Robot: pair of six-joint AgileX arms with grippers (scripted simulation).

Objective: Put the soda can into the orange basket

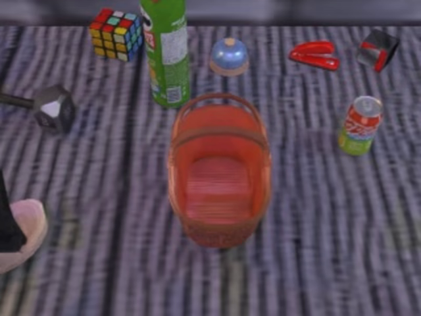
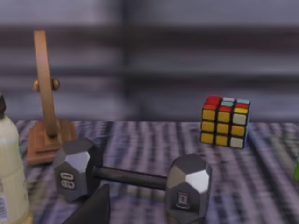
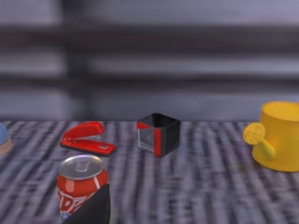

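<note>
Left of the basket (image 1: 219, 172) lay a dumbbell (image 1: 51, 108); behind it stood a cube (image 1: 116, 34), tall canister (image 1: 166, 51) and bell (image 1: 229, 56). The can (image 1: 360, 125) stood upright well right of it, ungripped. Risks (my guess): tipping the can, or clipping the handle. Whether either gripper's fingers were spread, I cannot tell.

Little of the robot shows. In each wrist view, one dark, near-black wedge-shaped finger tip, matte and unmarked: left hand (image 2: 91, 210), right hand (image 3: 91, 209). At top view's 8 o'clock edge, a black arm piece (image 1: 8, 220).
</note>
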